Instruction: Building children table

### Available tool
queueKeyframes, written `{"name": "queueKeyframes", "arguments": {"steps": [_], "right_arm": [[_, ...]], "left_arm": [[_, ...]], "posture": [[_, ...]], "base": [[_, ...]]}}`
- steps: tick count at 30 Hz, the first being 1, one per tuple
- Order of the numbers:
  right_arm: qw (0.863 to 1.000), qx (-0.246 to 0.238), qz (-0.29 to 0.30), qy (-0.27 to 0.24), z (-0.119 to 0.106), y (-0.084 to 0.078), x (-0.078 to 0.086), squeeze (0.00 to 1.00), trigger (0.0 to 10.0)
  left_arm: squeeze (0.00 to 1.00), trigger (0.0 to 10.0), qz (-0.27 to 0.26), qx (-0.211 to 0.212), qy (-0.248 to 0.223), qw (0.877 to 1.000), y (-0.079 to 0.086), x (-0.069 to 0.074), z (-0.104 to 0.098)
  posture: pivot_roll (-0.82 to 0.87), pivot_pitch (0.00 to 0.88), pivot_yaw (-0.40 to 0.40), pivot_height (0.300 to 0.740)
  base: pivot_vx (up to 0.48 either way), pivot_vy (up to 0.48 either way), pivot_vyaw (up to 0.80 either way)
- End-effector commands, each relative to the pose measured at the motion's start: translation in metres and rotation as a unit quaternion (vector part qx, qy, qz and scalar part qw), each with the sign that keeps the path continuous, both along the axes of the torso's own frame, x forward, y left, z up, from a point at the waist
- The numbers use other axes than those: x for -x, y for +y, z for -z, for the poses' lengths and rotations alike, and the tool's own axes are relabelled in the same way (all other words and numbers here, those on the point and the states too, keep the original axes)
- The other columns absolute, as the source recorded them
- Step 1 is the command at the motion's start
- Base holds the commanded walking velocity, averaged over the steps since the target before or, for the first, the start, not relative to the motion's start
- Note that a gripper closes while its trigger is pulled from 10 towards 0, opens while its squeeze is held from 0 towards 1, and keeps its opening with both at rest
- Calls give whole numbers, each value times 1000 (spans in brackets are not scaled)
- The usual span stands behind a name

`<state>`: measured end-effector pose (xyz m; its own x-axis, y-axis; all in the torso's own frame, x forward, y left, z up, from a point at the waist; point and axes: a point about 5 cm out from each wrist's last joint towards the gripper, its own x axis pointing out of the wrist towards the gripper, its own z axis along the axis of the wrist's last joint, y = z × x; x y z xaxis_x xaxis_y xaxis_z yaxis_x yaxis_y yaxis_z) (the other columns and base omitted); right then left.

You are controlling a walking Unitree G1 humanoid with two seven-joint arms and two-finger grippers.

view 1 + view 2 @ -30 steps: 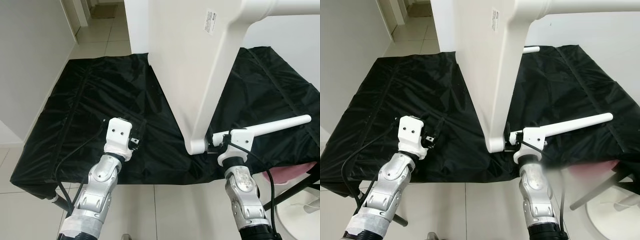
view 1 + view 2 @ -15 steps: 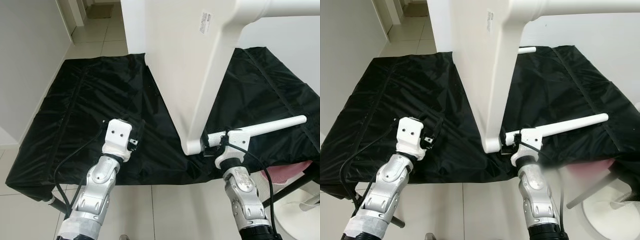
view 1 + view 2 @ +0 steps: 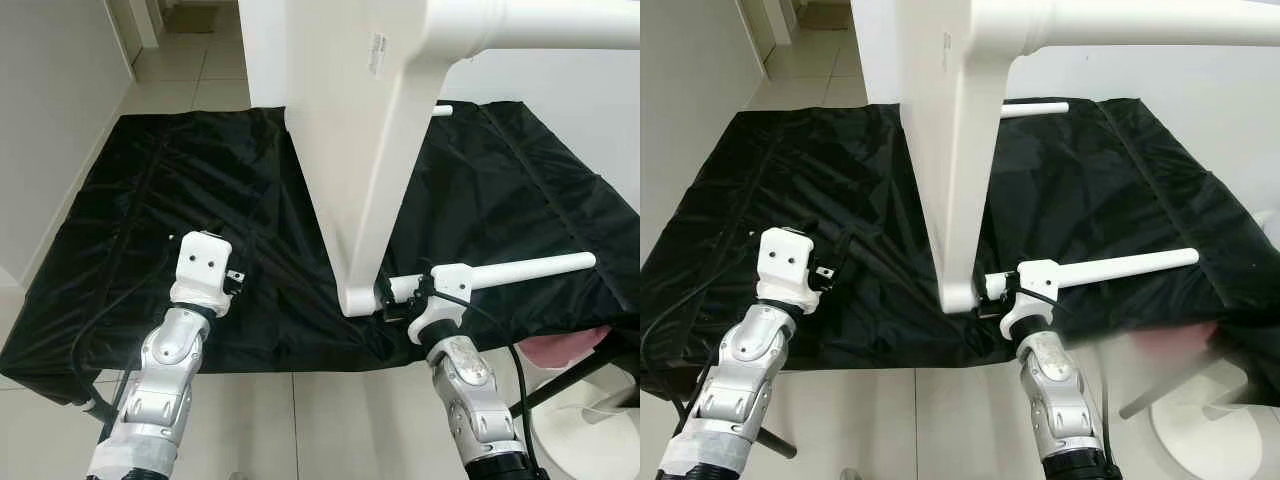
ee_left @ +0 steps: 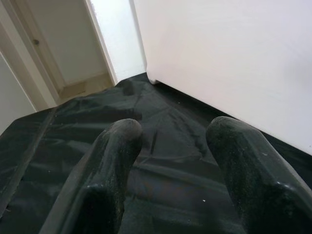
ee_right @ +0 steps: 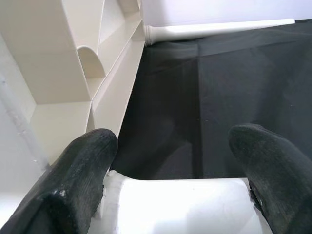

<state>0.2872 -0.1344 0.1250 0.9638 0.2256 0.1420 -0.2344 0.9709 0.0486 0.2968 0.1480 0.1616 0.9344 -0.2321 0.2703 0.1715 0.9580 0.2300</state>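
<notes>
**White leg held at the tabletop's corner**

At the centre of the head views, your white tabletop stands on edge on a black sheet that covers a table ahead, its lower corner resting on the cloth at lower centre. A small printed label sits high on the panel's face; its writing is too small to read. No containers are in view.

Your right gripper is at lower centre right, just beside that lower corner, with its black fingers spread around a white table leg and clasping it near its end. The leg runs off towards the right of the frame, lying low over the sheet. In the right wrist view you see the white ribs of the tabletop's underside close in front of the fingers.

Your left gripper hovers at lower left over bare black cloth, well apart from the panel; its two fingers are parted and hold nothing.

A second white leg lies on the sheet behind the tabletop, at upper centre. Another white leg juts from the panel's top, running out to the upper right. At lower right, past the sheet's edge, you can make out something pink and a white round base on the tiled floor. A grey wall borders the left.
</notes>
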Motion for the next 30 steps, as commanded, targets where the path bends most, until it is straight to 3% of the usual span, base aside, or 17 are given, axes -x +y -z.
{"name": "queueKeyframes", "arguments": {"steps": [1,9,16,30], "right_arm": [[1000,2,-24,19,7,14,0,0,10000],[999,-9,-34,25,9,22,-1,0,10000],[997,-29,-64,36,15,45,-7,0,10000],[995,-38,-79,45,18,63,-21,0,10000]], "left_arm": [[0,10000,-32,1,-1,999,7,-1,2],[0,10000,-35,-3,0,999,9,-1,3],[0,10000,-33,-12,-2,999,10,-2,2],[0,10000,-36,-19,-3,999,12,-2,1]], "posture": [[29,63,-1,740],[30,58,-1,740],[37,56,7,740],[47,74,13,740]], "base": [[0,0,0],[0,0,0],[0,0,0],[0,0,0]]}}
